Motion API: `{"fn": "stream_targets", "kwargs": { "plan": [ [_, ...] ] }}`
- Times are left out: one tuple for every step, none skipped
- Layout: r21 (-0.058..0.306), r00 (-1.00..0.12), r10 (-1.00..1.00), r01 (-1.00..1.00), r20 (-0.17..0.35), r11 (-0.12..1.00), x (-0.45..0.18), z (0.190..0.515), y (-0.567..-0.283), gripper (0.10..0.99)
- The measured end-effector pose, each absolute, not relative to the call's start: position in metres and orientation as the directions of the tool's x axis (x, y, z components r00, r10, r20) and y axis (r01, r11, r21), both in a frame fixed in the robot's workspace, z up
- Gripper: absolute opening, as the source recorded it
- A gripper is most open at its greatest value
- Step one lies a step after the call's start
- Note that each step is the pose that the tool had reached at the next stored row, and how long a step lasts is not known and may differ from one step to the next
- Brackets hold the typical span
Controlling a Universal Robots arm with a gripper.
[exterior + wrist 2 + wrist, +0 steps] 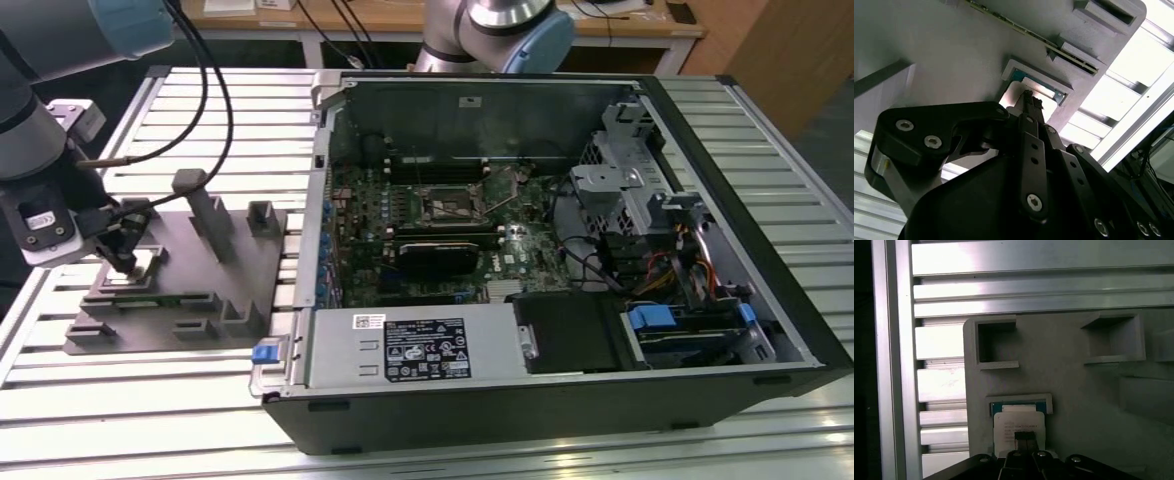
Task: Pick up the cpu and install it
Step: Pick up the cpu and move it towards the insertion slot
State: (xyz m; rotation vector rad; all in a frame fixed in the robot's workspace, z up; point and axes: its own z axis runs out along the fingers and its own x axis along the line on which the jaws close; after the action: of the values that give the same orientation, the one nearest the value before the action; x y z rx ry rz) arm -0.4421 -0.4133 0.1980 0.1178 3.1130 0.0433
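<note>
The hand [127,265] hung low over the grey fixture block [187,290] on the slatted worktop [200,110]. Its fingers [1019,437] were drawn narrow, close together, gripping nothing around its edges. The cpu [1010,422] lay flat in a shallow framed pocket of the block, directly under the fingertips [1026,96]; whether they touched its pale top could not be told. The open computer case [534,250], with its black socket [454,200], stood well apart from the hand.
</note>
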Motion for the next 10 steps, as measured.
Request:
{"fn": "stream_targets", "kwargs": {
  "plan": [
    [0.029,-0.997,0.076,0.075,-0.025,0.997,-0.4421,0.198,-0.4133,0.106],
    [0.029,-0.997,0.076,0.075,-0.025,0.997,-0.4421,0.198,-0.4133,0.106],
    [0.029,-0.997,0.076,0.075,-0.025,0.997,-0.4421,0.198,-0.4133,0.165],
    [0.029,-0.997,0.076,0.075,-0.025,0.997,-0.4422,0.1979,-0.4133,0.165],
    [0.029,-0.997,0.076,0.075,-0.025,0.997,-0.4422,0.1979,-0.4133,0.231],
    [0.029,-0.997,0.076,0.075,-0.025,0.997,-0.4422,0.1979,-0.4133,0.29],
    [0.029,-0.997,0.076,0.075,-0.025,0.997,-0.4422,0.1979,-0.4133,0.29],
    [0.029,-0.997,0.076,0.075,-0.025,0.997,-0.4423,0.1979,-0.4133,0.349],
    [0.029,-0.997,0.076,0.075,-0.025,0.997,-0.4423,0.1979,-0.4133,0.408],
    [0.029,-0.997,0.076,0.075,-0.025,0.997,-0.4424,0.1979,-0.4134,0.467]
  ]
}}
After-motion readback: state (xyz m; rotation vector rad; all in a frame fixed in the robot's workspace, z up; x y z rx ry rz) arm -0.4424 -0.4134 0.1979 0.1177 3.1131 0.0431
